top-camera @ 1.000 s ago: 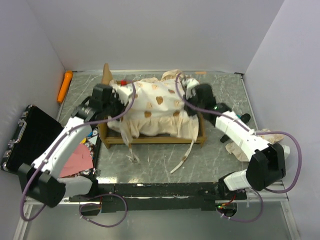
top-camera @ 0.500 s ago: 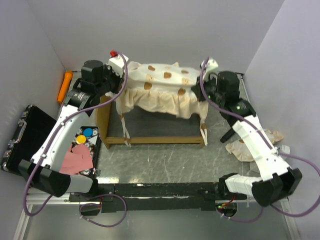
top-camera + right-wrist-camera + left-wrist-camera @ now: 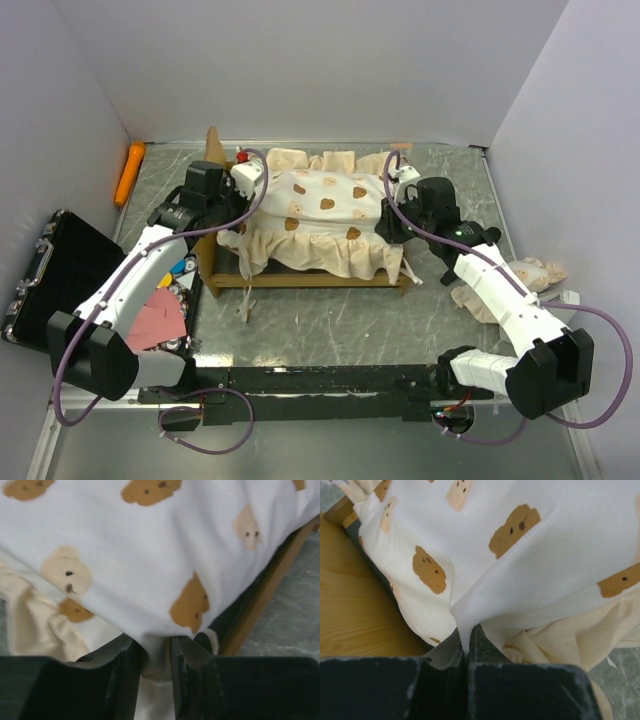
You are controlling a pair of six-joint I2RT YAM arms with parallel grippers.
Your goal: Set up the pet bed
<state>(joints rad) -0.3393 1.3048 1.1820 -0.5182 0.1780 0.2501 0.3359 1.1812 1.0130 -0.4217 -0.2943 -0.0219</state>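
Pet bed (image 3: 300,281) stands at mid-bench. Its mattress (image 3: 320,205), held high a moment ago, now lies on the frame, so laying it seems nearly done. Left hand (image 3: 467,642) is clenched on 1 corner. Right hand (image 3: 156,652) has its fingers slightly apart around the fabric; whether it grips, I cannot tell.

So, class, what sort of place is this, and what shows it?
Probably a lab robot test cell: plain white walls box in the table, two robot arms bolted at its near edge, a pet bed as prop.
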